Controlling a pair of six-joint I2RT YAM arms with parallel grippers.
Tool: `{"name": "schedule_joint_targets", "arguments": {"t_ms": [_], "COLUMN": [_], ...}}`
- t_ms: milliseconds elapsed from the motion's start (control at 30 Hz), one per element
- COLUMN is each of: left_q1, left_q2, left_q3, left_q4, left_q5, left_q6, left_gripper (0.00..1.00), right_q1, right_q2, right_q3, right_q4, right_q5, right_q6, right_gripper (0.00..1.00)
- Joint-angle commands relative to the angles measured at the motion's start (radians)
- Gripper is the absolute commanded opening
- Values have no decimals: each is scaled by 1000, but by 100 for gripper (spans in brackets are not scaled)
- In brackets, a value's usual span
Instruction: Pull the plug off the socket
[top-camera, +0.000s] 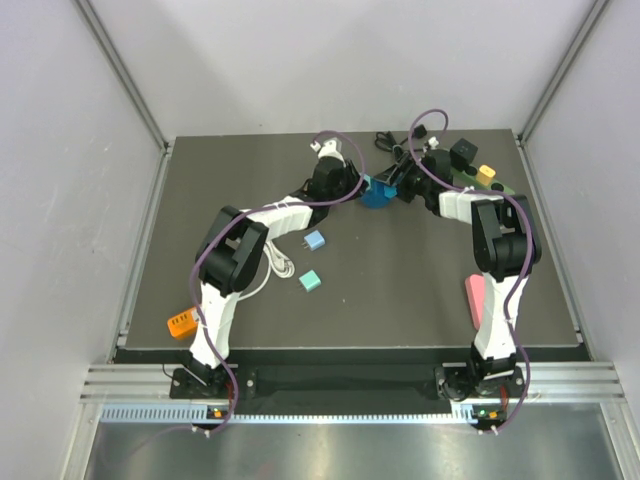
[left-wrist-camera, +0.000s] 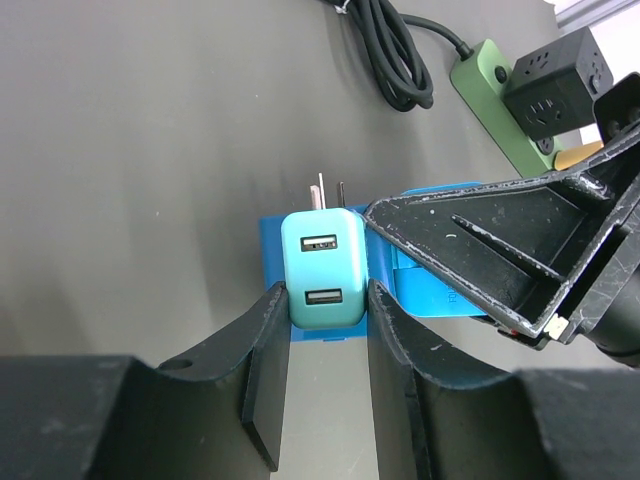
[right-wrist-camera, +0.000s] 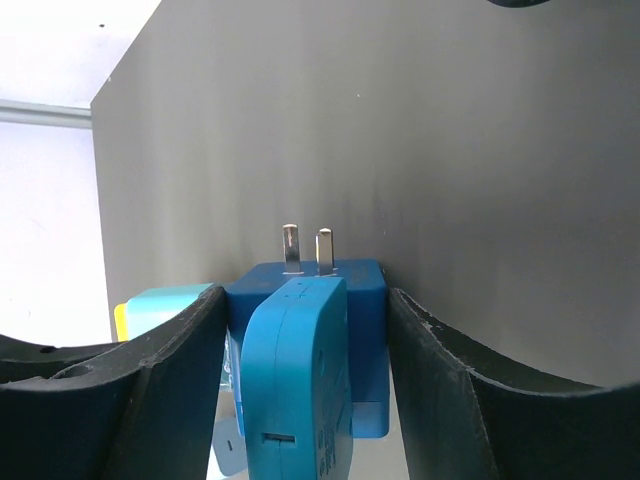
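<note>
Squeezing one teal plug (left-wrist-camera: 320, 268) from both sides, the left jaws are clenched on it. The plug has two little slots on its face. It sits right against one blue block (right-wrist-camera: 360, 300). The right jaws are clamped on that block, with one finger on each side. Two metal pins stick up from the top of the blue block in the right wrist view. One more blue piece (right-wrist-camera: 295, 390) stands in front of the block, and I cannot tell if the two are joined.

The two arms, the left arm (top-camera: 235, 255) and the right arm (top-camera: 500, 240), meet at the far middle of the bench (top-camera: 400, 290).

The green socket (left-wrist-camera: 487, 85) lies flat near the far right corner of the bench, past the right jaws. It is not touching the teal plug. One black cube (left-wrist-camera: 555, 85) sits on it, and one yellow thing (top-camera: 486, 173) is just beside the cube. One black cable (left-wrist-camera: 395, 55) lies bunched up by the socket's end.

Five loose things lie nearer the arms:
- one pale blue plug (top-camera: 314, 240)
- one teal cube (top-camera: 310, 281)
- one white cable (top-camera: 280, 265)
- one orange thing (top-camera: 181, 324) at the left edge
- one pink thing (top-camera: 476, 293) by the right arm
</note>
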Motion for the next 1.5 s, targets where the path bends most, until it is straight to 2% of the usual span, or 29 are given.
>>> {"name": "schedule_joint_targets", "arguments": {"t_ms": [0,467,767,900,1033,1167,1467], "left_q1": [0,27,44,47,56,116,122], "left_q2": [-35,-46,-12,-29,-64,-73,-107], "left_q3": [32,10,156,159,74,-54,-167], "left_q4": [-90,16,-79,-111,-78,89,271], "left_q5": [-26,-123,-199,-222,-218,-83,-74], "left_q6": [14,-114,7,41,-6,-159,-146], "left_gripper": [0,0,0,0,0,0,0], "right_q1": [-4,-4,-1,2,4,4,2], "right_q2": [-5,-2,-2,-7,-7,2,13], "right_q3": [16,30,42,47,52,56,61], "right_q4": [-19,-50,-80,-93,-100,-106,-108], "right_q5": [75,88,102,117,124,116,105], "right_q6": [-81,-110,-135,-147,-152,-147,-137], "right_gripper": [0,0,0,0,0,0,0]}}
